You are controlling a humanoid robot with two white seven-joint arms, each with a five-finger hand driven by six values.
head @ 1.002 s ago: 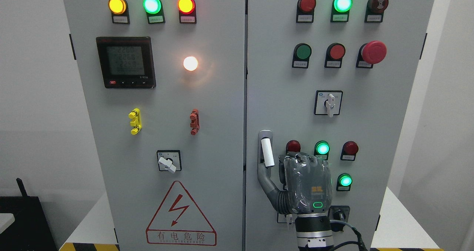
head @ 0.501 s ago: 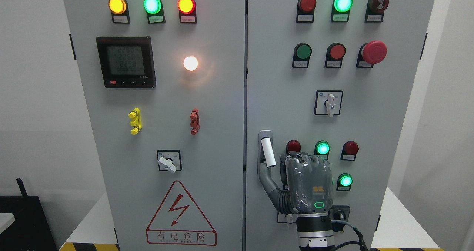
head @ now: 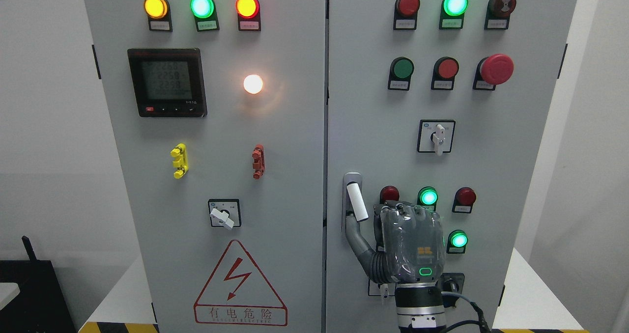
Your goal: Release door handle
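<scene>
The right hand (head: 410,244) rises from the bottom edge in front of the right door (head: 442,166) of the grey cabinet, its back toward me. The fingers (head: 400,209) are curled at the top and hold nothing, and the thumb (head: 357,237) stretches up and left, its tip just under the white door handle (head: 357,202); I cannot tell whether it touches. The handle sits tilted in its recess near the door's left edge, beside a dark red lamp (head: 389,194). A lit green lamp (head: 428,196) shows just above the knuckles.
</scene>
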